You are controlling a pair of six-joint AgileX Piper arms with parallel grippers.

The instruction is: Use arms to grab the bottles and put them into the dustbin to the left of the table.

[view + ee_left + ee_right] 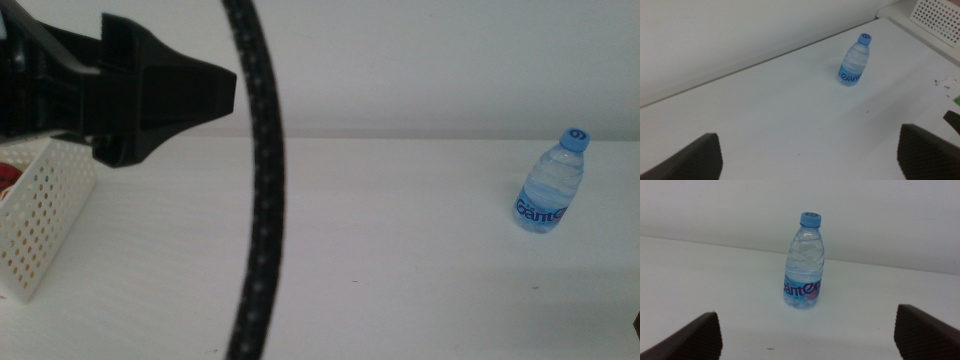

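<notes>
bottle point(548, 188) right on table point(400, 250); dustbin point(45, 215) left.

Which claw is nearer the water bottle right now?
Right, probably. The right claw faces the upright water bottle, which fills much of its wrist view. The left claw is above the dustbin, far across the table.

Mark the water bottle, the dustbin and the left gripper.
water bottle point(803, 270): right wrist view, clear ribbed body above the label.
dustbin point(42, 215): middle view, perforated white side wall.
left gripper point(165, 85): middle view, dark jaws above the dustbin; both tips overlap there.
</notes>
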